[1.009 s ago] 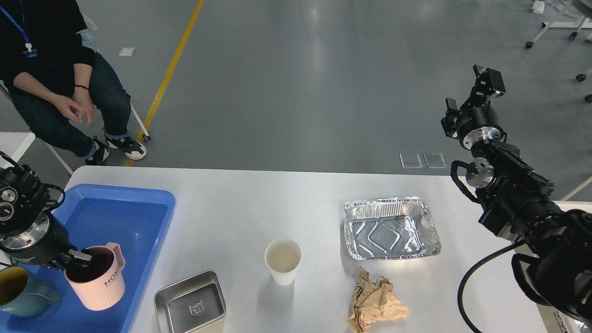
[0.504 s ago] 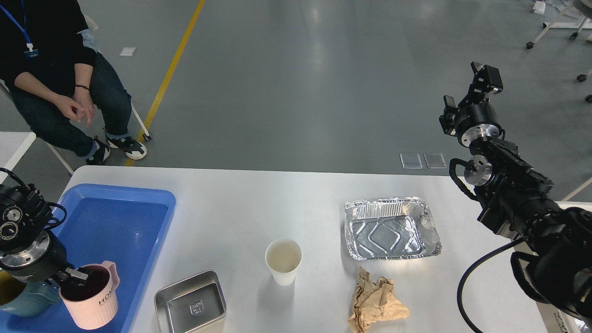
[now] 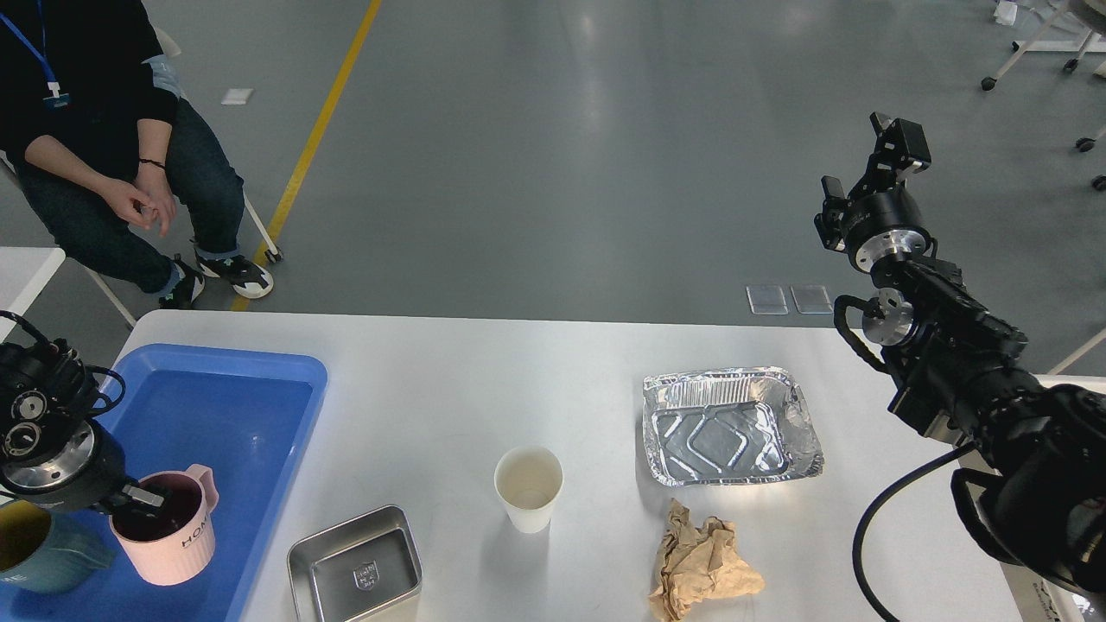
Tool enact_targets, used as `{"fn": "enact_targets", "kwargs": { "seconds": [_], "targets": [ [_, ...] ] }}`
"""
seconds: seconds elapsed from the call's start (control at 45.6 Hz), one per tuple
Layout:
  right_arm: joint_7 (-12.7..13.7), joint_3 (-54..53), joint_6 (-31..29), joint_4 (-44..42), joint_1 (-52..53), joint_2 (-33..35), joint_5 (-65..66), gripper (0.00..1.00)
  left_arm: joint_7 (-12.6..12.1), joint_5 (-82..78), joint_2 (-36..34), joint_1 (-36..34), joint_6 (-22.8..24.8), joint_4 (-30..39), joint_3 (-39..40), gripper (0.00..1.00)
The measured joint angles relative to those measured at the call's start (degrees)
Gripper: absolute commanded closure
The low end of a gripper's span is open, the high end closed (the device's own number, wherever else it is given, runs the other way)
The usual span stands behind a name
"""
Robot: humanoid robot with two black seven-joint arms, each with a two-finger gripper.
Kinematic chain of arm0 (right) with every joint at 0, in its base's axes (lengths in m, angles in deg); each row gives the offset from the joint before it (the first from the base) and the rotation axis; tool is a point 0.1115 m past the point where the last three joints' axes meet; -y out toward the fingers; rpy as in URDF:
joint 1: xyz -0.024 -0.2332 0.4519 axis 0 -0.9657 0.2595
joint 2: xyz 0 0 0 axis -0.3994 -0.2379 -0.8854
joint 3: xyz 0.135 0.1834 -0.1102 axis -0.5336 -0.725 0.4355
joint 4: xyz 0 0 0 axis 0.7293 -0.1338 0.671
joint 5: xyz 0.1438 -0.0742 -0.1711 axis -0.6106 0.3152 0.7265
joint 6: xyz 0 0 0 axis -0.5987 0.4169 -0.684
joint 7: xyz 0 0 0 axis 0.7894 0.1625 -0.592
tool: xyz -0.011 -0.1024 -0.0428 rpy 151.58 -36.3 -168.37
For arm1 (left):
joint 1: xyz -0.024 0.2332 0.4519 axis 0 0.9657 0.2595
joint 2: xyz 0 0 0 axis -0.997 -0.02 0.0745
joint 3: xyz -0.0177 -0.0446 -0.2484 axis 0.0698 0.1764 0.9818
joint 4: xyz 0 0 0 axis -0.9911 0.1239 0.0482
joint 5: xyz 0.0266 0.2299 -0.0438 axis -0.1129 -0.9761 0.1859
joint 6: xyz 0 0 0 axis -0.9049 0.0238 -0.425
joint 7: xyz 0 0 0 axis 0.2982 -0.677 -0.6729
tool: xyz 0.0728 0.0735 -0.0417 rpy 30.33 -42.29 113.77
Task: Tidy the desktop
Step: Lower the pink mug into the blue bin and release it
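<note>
On the pink mug (image 3: 168, 534) — "HOM" lettering — blue tray (image 3: 251, 406) beneath.

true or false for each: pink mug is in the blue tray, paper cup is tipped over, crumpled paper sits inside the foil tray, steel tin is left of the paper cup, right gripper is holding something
1. The pink mug is in the blue tray. True; the left gripper is at its rim.
2. The paper cup is tipped over. False; it stands upright on the desktop, mouth up.
3. The crumpled paper sits inside the foil tray. False; it lies on the desktop just in front of the foil tray, which holds nothing.
4. The steel tin is left of the paper cup. True.
5. The right gripper is holding something. False; it is raised beyond the table edge with nothing in it.
</note>
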Motion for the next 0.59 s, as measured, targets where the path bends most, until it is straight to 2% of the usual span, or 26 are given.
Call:
{"fn": "enact_targets", "kwargs": {
  "seconds": [0.241,0.592],
  "targets": [
    [0.0,0.01,0.0,0.0,-0.03,-0.06,0.0,0.0,0.0,-0.51,0.89,0.53,-2.72,0.03,0.02,1.0],
    [0.0,0.08,0.63,0.17,0.17,-0.11,0.0,0.0,0.19,-0.63,0.91,1.67,-1.88,0.43,-1.79,1.0]
  ]
}}
